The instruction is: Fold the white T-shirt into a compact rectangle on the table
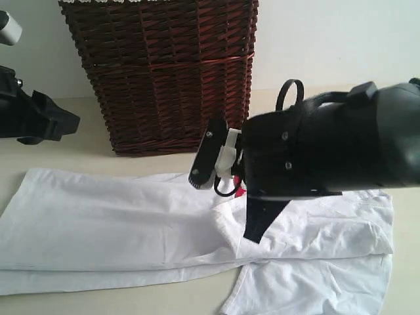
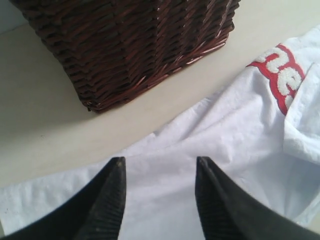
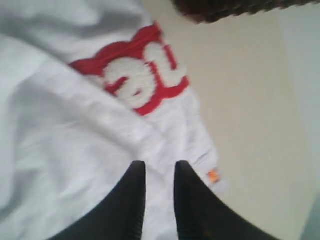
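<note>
The white T-shirt (image 1: 111,223) lies flat on the table (image 1: 79,147), just in front of the dark wicker basket (image 1: 164,72). In the exterior view its long axis runs left to right, parallel to the basket's front. It is already doubled lengthwise: a smooth layered strip stretches to the left edge of the view. The right end is bulkier, with an upper fold lying over a looser flap that spills towards the camera. Which end is the collar I can't make out from here.

Over to the right gripper (image 3: 157,167): it's well above the shirt near the middle, jaws drawn close with only a slim gap. White cloth shows in that gap, but whether it's actually pinched I can't tell. Just beyond the fingertips sits the red band (image 3: 135,75) with its fuzzy white letters. A small orange tag (image 3: 213,175) sits right at the shirt's edge beside bare table.

The left gripper (image 2: 160,162) is partly open with nothing between its jaws. Its wrist view shows shirt cloth beneath it, the basket corner nearby and the red lettering off to one side.
</note>
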You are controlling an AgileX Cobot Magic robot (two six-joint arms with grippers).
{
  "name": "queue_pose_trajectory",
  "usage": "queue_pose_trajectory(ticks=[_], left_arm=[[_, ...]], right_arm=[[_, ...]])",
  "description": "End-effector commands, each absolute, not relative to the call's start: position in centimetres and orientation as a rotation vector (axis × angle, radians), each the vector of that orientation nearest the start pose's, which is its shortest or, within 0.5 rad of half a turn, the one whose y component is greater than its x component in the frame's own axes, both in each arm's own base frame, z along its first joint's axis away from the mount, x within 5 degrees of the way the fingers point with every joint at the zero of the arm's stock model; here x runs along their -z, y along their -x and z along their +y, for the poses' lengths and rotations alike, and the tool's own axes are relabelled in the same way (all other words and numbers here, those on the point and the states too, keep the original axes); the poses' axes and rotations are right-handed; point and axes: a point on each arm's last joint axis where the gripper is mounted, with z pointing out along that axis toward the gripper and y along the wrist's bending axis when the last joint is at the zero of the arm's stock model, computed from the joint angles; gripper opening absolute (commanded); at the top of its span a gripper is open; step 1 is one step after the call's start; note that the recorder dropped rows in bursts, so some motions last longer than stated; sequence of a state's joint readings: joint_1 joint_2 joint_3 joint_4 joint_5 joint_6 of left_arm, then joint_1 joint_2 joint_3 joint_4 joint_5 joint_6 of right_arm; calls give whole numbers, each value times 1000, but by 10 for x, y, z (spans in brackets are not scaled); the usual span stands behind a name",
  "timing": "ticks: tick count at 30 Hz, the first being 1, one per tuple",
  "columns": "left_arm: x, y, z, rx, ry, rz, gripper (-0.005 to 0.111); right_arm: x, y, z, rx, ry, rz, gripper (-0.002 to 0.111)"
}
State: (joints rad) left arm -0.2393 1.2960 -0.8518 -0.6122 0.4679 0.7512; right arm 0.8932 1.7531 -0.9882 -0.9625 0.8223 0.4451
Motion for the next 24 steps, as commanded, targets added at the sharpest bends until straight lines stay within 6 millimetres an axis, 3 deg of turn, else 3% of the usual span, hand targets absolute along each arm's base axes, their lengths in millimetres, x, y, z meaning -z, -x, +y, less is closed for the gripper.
queue_pose_trajectory(ticks=[1, 4, 5, 7, 9, 11, 13, 16, 19, 24], left_arm=[[-279, -253, -88, 341, -619, 2222, 44], [-279, -253, -88, 352, -603, 2220, 44], [-280, -253, -88, 354, -602, 2220, 44], [-280, -253, -88, 354, -602, 2220, 44], [-279, -253, -89, 362, -598, 2223, 44], [-279, -252, -89, 370, -605, 2231, 44], [-279, -252, -89, 370, -605, 2231, 44], [-279, -252, -89, 370, -605, 2231, 44], [-279, -252, -89, 371, -607, 2232, 44], [-279, -252, -89, 378, -598, 2231, 44]], right_arm=[[-197, -217, 220, 396, 1577, 2431, 32], [-198, -189, 213, 245, 1749, 2620, 36], [-192, -176, 203, 229, 1778, 2732, 35], [-171, -164, 193, 211, 1833, 2733, 34], [-154, -163, 189, 202, 1776, 2670, 39], [-153, -168, 189, 239, 1695, 2647, 49], [-150, -172, 189, 284, 1632, 2644, 50], [-130, -172, 194, 250, 1636, 2695, 48], [-117, -170, 193, 281, 1685, 2752, 41], [-130, -177, 199, 330, 1743, 2751, 6]])
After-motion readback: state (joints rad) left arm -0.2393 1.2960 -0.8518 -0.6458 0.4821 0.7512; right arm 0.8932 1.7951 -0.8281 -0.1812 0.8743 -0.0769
